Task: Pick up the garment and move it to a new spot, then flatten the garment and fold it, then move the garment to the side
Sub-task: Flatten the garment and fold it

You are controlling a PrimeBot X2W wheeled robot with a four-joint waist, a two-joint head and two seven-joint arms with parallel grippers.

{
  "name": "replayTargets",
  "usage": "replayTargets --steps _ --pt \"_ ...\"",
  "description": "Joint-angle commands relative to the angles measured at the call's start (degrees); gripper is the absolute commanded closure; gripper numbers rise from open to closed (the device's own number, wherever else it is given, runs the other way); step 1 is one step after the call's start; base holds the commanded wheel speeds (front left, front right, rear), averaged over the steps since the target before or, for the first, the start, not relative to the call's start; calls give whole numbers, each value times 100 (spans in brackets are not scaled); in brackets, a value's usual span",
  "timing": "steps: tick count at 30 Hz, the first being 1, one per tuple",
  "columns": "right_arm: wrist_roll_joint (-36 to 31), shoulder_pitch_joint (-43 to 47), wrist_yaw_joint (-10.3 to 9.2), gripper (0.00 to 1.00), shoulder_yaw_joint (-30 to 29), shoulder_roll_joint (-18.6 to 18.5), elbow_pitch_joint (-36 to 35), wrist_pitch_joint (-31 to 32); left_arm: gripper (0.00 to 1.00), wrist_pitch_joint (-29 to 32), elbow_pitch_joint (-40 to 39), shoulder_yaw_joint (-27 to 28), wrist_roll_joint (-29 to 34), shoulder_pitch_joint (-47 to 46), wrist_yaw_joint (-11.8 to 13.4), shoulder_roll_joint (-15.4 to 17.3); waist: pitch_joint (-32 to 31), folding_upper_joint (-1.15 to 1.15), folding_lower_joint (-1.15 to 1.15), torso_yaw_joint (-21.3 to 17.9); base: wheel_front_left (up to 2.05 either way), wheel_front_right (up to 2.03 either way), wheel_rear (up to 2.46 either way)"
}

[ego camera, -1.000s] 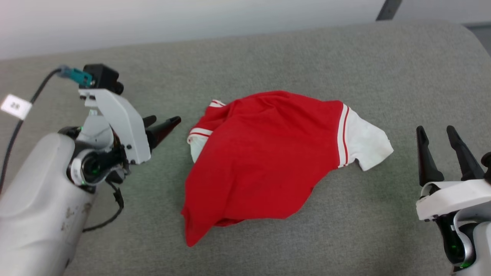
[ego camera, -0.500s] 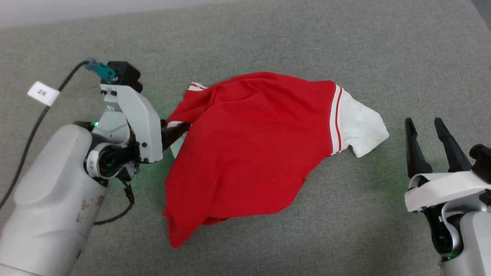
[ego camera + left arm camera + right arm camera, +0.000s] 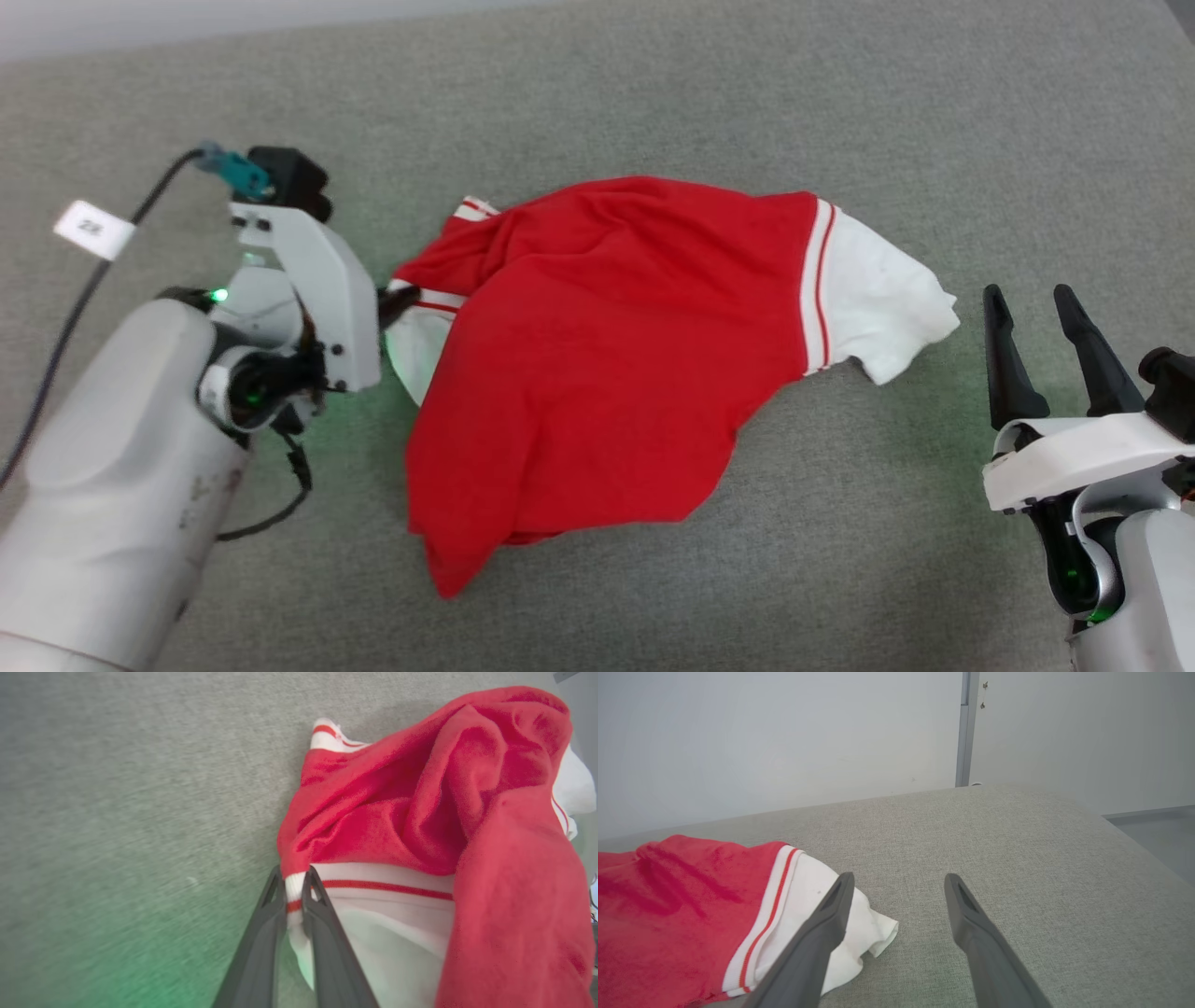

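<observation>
garment (image 3: 607,355): likely soft, light, limp
hold: striped sleeve seam (image 3: 383,884), lower centre
left fingers (image 3: 327,942): clamped on that seam
right fingers (image 3: 980,947): apart, empty

One red garment (image 3: 597,373) with two white sleeves (image 3: 878,299) (at 9 and 3 o'clock), two grippers, the left gripper (image 3: 403,301) and the right gripper (image 3: 1027,291), one grey padded surface (image 3: 840,112), one black cable (image 3: 56,336) and one white label (image 3: 91,229).

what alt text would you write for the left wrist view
The left pincer is shut on the striped white sleeve edge of a crumpled red T-shirt, which lies on a grey fabric surface.
</observation>
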Motion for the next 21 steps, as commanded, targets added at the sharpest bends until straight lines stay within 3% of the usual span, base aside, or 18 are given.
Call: replayTargets --steps 1,15,21 --pt "-30 17 -8 0 -42 -45 22 -14 100 -59 3 41 3 -70 -22 94 -130 0 0 122 0 0 0" --pt "-114 335 -9 0 -109 -101 27 120 100 -408 -631 263 207 385 45 1018 -712 0 0 511 0 0 0" --pt "-111 504 -9 0 -101 -105 -10 198 100 -431 -1337 297 89 581 72 1073 -903 0 0 587 0 0 0"
